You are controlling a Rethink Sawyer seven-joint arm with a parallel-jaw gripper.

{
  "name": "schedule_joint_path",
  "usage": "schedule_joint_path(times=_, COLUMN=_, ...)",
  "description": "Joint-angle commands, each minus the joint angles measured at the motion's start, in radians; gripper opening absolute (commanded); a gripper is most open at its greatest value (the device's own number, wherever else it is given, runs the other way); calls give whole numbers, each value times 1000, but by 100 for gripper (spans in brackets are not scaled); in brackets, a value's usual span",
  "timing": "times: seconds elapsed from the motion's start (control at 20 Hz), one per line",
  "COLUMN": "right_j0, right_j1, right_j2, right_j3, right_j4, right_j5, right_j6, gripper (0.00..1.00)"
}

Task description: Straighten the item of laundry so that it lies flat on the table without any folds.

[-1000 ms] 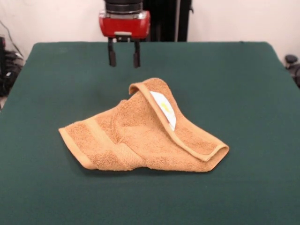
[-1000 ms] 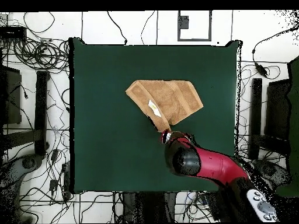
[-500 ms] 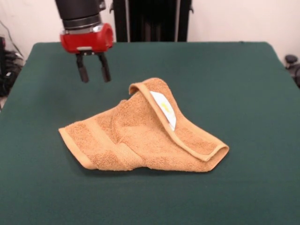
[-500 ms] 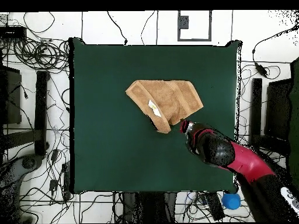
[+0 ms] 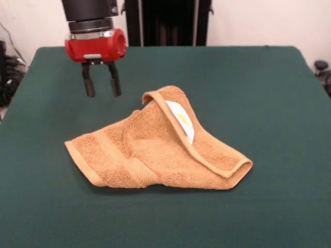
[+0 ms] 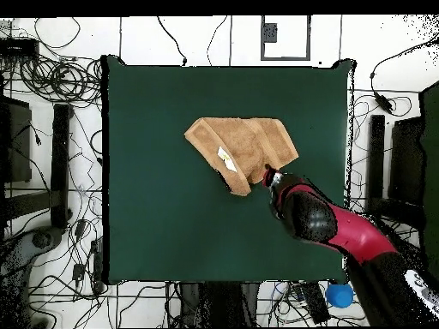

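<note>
The large rectangular table covered in dark green cloth (image 5: pixel 269 82) carries a small orange-tan terry towel (image 5: pixel 155 147) near its middle, folded over itself, a small white care label (image 5: pixel 181 120) showing. The red and black gripper (image 5: pixel 101 95) hangs beside the towel, fingers (image 5: pixel 89 88) apart, empty, touching nothing.

Care label (image 5: pixel 180 120) on towel (image 5: pixel 155 150): print unreadable.

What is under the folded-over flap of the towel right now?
Under the flap lies more of the same towel, at least a second layer, on the table. A white label shows on the flap's upturned side. How the covered layer lies is hidden.
</note>
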Motion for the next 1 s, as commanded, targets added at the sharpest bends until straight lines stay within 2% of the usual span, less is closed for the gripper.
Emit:
schedule_joint_path(times=0.05, right_j0=138, right_j1=14, right_j2=-45, right_j3=65, right_j4=72, right_j5=-102, right_j6=266, gripper=100)
schedule_joint_path(times=0.25, right_j0=175, right_j1=27, right_j2=-59, right_j3=55, right_j4=77, right_j5=-138, right_j6=248, gripper=100)
schedule_joint_path(times=0.6, right_j0=254, right_j1=30, right_j2=-104, right_j3=91, right_j4=144, right_j5=-213, right_j6=302, gripper=100)
schedule_joint_path(times=1.0, right_j0=223, right_j1=30, right_j2=3, right_j3=101, right_j4=165, right_j5=-137, right_j6=242, gripper=100)
